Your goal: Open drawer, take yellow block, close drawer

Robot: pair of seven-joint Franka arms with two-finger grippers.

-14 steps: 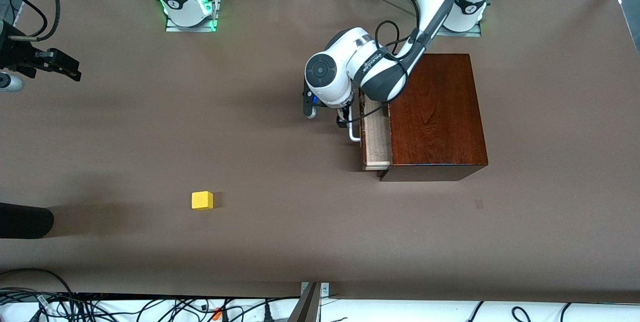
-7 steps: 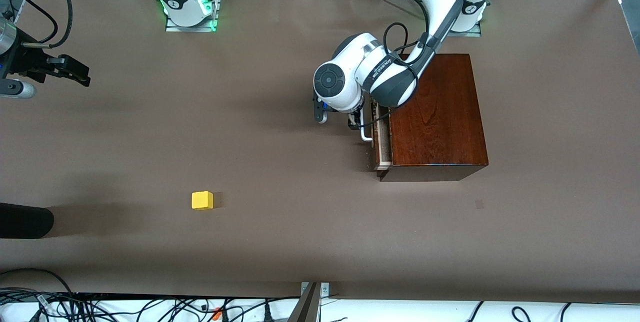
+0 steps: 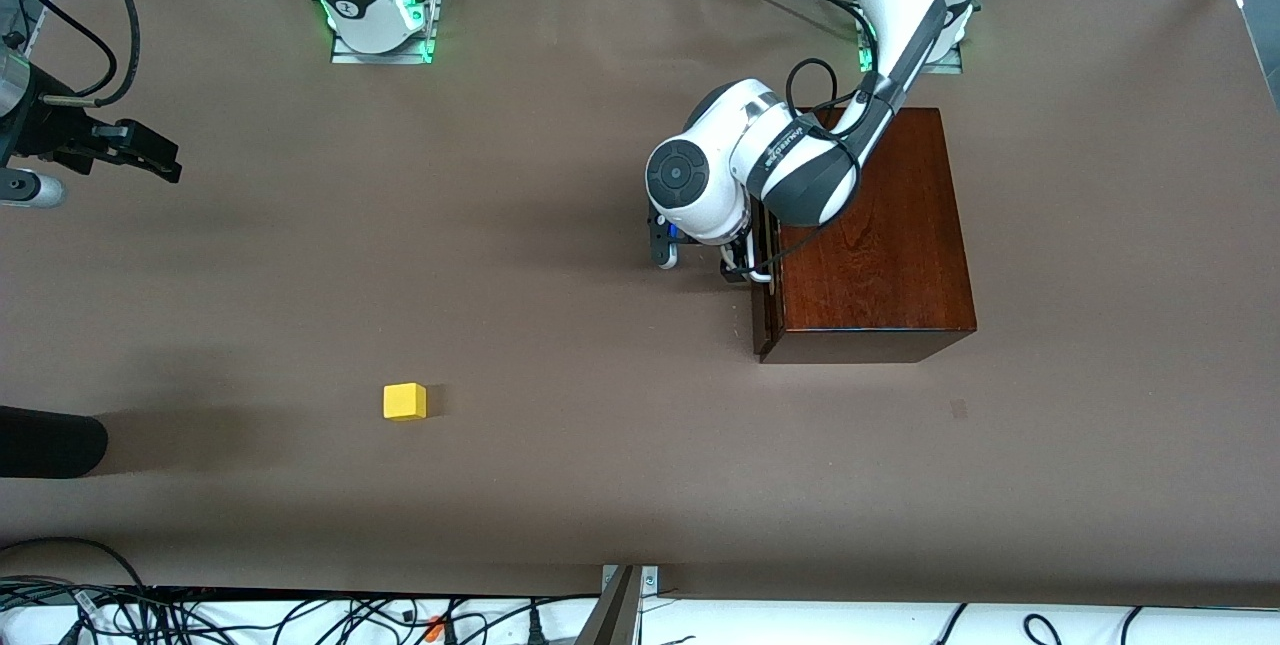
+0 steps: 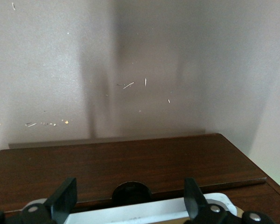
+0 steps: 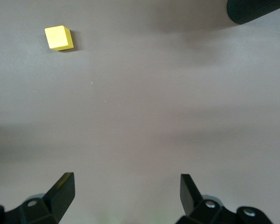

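block (image 3: 404,401) sat alone on worktop (image 3: 560,465) | drawer (image 3: 760,287) went from ajar to flush | left end effector (image 4: 129,201) spread around handle (image 4: 144,212) | right end effector (image 5: 126,192) spread, waited aloft

Even, fairly bright overhead light fills my workspace, and the brown table (image 3: 520,255) shows no harsh hot spots. Soft, broad shadows band across it beneath my arms. The yellow block (image 3: 404,401) throws a short, faint shadow toward my left arm's end of the table and stays crisp in both the front view and my right wrist view. The glossy wooden box (image 3: 872,225) carries a mild sheen on its top. Green indicator light glows at my two bases. In my left wrist view the drawer (image 4: 130,163) front looks dark and slightly soft, with a tall vertical shadow on the table.
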